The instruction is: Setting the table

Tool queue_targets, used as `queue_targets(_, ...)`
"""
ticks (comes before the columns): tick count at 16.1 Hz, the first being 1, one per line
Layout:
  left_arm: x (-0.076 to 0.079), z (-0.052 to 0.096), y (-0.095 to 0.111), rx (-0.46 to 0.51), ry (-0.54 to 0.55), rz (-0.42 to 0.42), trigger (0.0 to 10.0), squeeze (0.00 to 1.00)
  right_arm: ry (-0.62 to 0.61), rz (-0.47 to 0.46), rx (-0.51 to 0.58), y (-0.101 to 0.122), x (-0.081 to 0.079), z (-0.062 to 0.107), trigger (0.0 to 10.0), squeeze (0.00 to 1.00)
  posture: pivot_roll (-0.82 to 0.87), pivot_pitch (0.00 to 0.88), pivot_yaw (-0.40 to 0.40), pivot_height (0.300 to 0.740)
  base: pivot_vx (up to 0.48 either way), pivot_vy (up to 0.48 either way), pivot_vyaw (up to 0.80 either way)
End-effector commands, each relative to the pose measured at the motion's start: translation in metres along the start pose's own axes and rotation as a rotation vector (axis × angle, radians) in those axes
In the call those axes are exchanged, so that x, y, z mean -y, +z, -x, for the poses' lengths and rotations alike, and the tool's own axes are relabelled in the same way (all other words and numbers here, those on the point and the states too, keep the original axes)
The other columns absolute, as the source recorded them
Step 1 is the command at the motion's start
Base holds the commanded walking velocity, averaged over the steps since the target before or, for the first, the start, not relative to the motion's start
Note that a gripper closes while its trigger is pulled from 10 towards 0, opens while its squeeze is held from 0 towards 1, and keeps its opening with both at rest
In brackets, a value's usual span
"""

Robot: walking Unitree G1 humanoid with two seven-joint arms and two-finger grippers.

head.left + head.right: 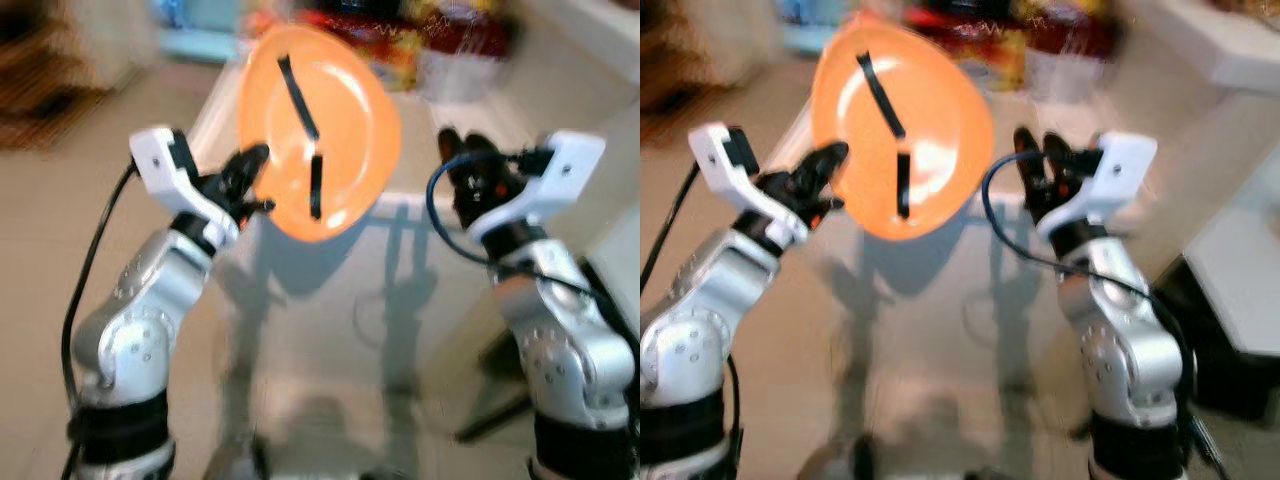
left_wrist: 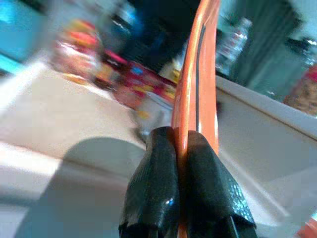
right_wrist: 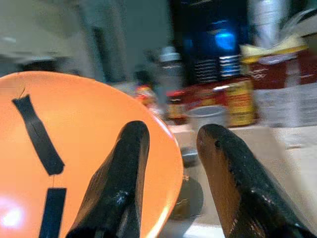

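Orange plate (image 1: 320,130) pinched upright by left fingers (image 2: 153,188); right fingers (image 3: 233,163) apart.

Two arms of rounded silver segments with black bands at their lower ends. Each wrist carries a white angular bracket; beside the bracket of the left gripper (image 1: 258,180) a black cable runs down the arm's outer side, while a dark blue cable loops beside that of the right gripper (image 1: 465,160). Fingers (image 3: 119,188) are long, black and glossy.
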State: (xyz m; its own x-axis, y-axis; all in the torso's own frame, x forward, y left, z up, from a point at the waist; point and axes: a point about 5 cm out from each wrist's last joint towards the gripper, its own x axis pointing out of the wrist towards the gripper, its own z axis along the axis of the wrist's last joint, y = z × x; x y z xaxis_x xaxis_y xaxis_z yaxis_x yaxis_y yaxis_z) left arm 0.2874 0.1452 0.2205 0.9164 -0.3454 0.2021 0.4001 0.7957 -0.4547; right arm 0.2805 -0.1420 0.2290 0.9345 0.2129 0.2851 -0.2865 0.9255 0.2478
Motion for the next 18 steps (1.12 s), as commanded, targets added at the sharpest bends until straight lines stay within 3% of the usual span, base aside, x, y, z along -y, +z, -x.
queue_targets(1,0.010,-0.005,0.009,0.048,-0.040,-0.040,10.0,0.00,-0.016,0.017,0.011,0.002,0.005,0.003,10.0,0.00,0.06,0.000,-0.055,0.740,0.000,0.000,0.00)
queue_targets(2,0.003,-0.005,0.006,0.038,0.024,-0.127,10.0,0.00,-0.021,0.044,-0.008,-0.003,0.006,0.004,10.0,0.00,0.06,0.000,-0.055,0.740,0.000,0.000,0.00)
queue_targets(3,-0.002,-0.006,0.003,0.025,0.064,-0.152,10.0,0.00,-0.022,0.068,-0.027,-0.006,0.006,0.005,10.0,0.00,0.06,0.000,-0.055,0.740,0.000,0.000,0.00)
queue_targets(4,-0.005,-0.007,0.001,0.021,0.093,-0.198,10.0,0.00,-0.031,0.153,-0.053,-0.010,0.008,0.005,10.0,0.00,0.06,0.000,-0.055,0.740,0.000,-0.428,0.00)
queue_targets(7,-0.005,-0.007,-0.003,0.003,0.100,-0.279,10.0,0.00,-0.051,0.213,-0.072,-0.015,0.011,0.006,10.0,0.00,0.06,0.000,-0.057,0.740,0.000,-0.480,0.00)
queue_targets(10,-0.002,-0.007,-0.008,-0.002,0.095,-0.307,10.0,0.00,-0.041,0.252,-0.096,-0.020,0.014,0.009,10.0,0.00,0.06,0.000,-0.059,0.740,0.000,-0.480,0.00)
queue_targets(13,0.000,-0.008,-0.011,-0.007,0.091,-0.337,10.0,0.00,-0.053,0.277,-0.110,-0.023,0.018,0.010,10.0,0.00,0.05,0.000,-0.062,0.740,0.000,-0.480,0.80)
queue_targets(18,0.001,-0.011,-0.015,-0.015,0.094,-0.375,10.0,0.00,-0.084,0.251,-0.110,-0.026,0.023,0.012,10.0,0.00,0.05,0.000,-0.057,0.740,0.000,-0.480,0.00)
